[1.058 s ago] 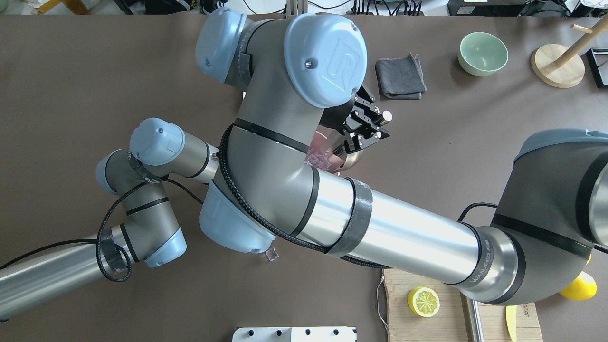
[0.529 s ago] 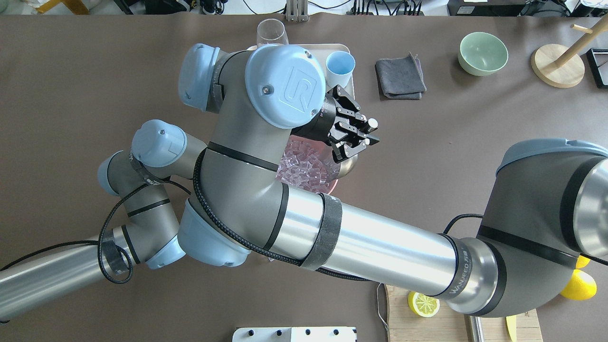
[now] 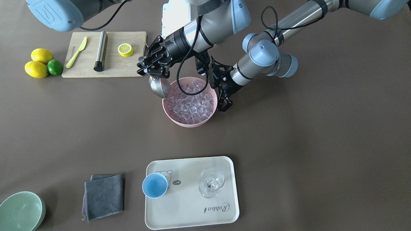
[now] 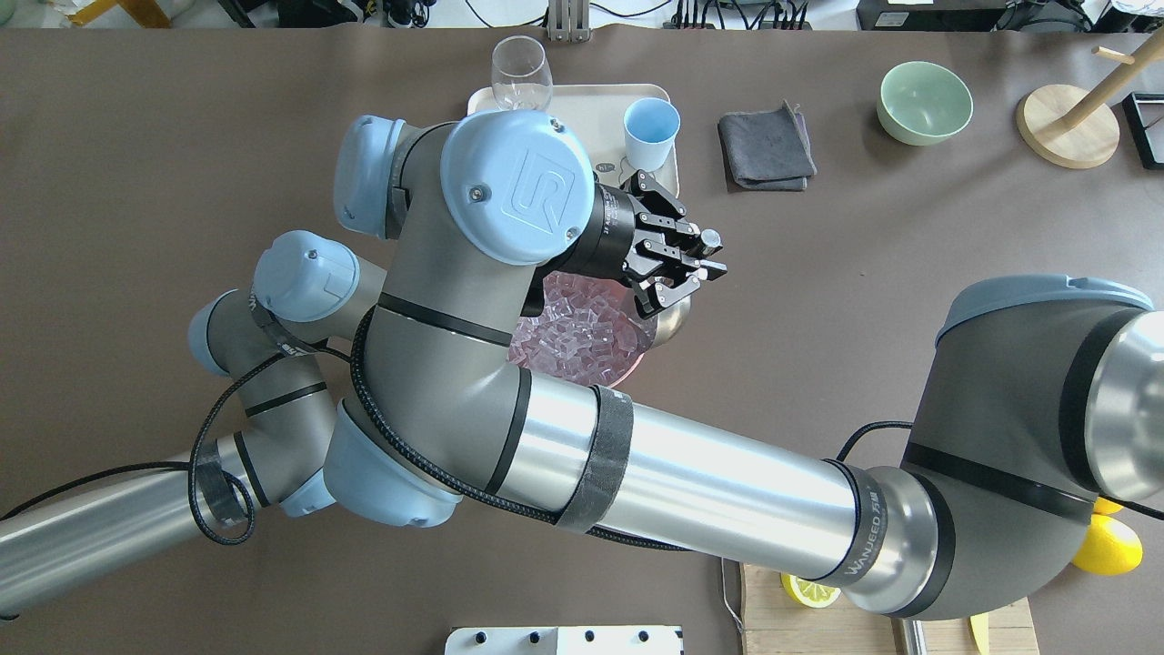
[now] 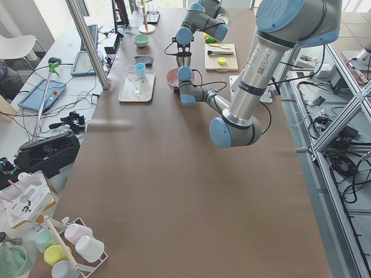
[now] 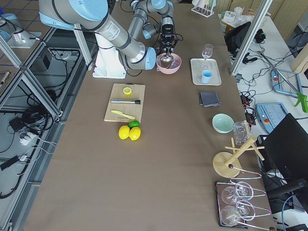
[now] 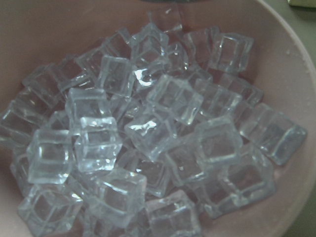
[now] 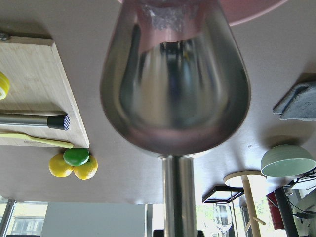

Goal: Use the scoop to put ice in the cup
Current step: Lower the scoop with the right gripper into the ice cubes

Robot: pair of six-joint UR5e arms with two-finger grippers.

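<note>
The ice (image 3: 192, 101) fills a pink bowl (image 3: 167, 113) in mid-table; it also shows close up in the left wrist view (image 7: 148, 128). My right gripper (image 3: 150, 66) is shut on the handle of the steel scoop (image 3: 158, 87). The scoop's mouth tilts down at the bowl's rim, and its trough (image 8: 175, 84) looks empty. In the overhead view the right gripper (image 4: 680, 264) holds the scoop (image 4: 675, 315) at the bowl's right edge. My left gripper (image 3: 223, 98) sits against the bowl's other side; I cannot tell if it grips. The light-blue cup (image 3: 154, 185) stands empty on a cream tray (image 3: 192, 211).
A clear stemmed glass (image 3: 211, 182) stands on the tray beside the cup. A grey cloth (image 3: 103, 196) and a pale green bowl (image 3: 21, 210) lie further along. A cutting board (image 3: 125, 67) with lemon half, yellow knife and steel rod is near the robot, with lemons (image 3: 38, 64) beside it.
My right arm has swung back toward the robot, uncovering the tray, cup and glass. The right gripper and scoop have shifted slightly along the bowl's edge. The left arm has not moved.
</note>
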